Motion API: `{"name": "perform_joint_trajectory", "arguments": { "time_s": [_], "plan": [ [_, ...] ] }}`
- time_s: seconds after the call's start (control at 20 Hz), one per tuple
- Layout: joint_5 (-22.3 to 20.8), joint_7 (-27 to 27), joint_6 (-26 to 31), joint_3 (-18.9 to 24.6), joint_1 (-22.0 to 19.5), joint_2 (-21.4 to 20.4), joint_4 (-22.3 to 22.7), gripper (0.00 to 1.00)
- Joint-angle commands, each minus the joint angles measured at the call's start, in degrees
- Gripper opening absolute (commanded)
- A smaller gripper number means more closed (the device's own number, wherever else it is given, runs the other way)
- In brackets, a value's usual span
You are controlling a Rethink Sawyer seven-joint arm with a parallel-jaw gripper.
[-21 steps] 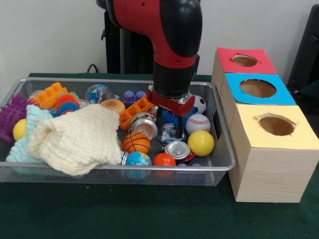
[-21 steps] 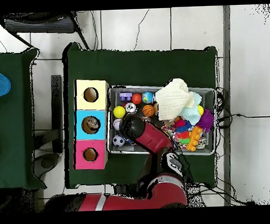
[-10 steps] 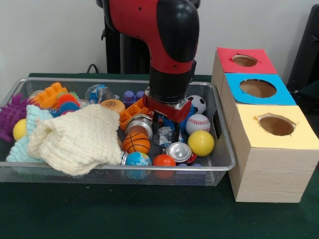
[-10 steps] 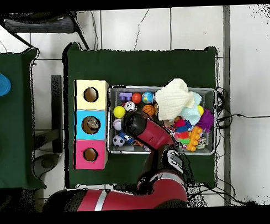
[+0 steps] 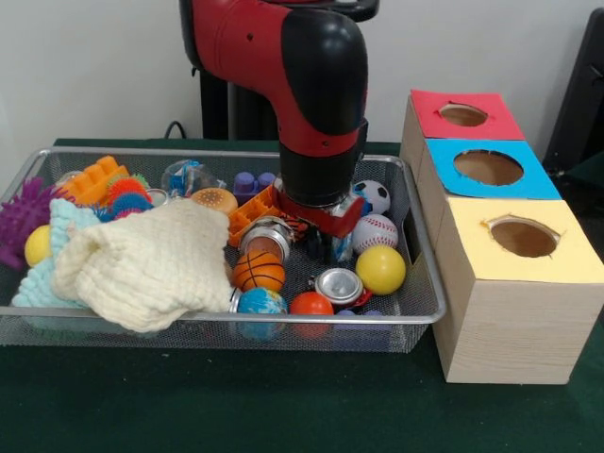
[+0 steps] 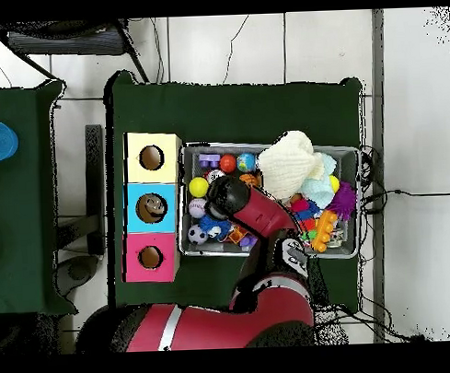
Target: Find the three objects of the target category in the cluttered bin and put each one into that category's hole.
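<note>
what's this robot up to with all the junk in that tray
A red and black arm reaches down into a wire mesh bin full of balls, tins, toys and a cream cloth. Its tool sits low among the clutter beside the baseball. Three wooden boxes with holes wait alongside the bin.

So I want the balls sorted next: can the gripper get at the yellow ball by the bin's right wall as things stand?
Probably yes. The yellow ball lies uncovered on top of the clutter, just beside the gripper, with only the baseball and a silver can next to it.
</note>
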Motion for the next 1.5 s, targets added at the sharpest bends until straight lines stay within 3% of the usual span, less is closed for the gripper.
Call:
{"name": "perform_joint_trajectory", "arguments": {
  "time_s": [0.05,0.45,0.75,0.8,1.15,1.5],
  "plan": [
    [-3.5,6.98,10.57,0.74,-1.38,5.65,-7.54,0.0],
    [-4.24,5.86,9.81,0.79,-3.48,3.11,-8.11,0.0],
    [-6.88,2.39,0.53,3.91,-5.07,-0.57,-5.25,0.0],
    [-7.96,2.97,-0.24,4.26,-5.03,-1.11,-4.94,1.0],
    [-8.53,4.45,-3.73,6.07,-5.68,-2.05,-2.09,1.0],
    [-8.21,5.34,-4.22,7.78,-7.24,-1.17,-2.38,1.0]
  ]
}}
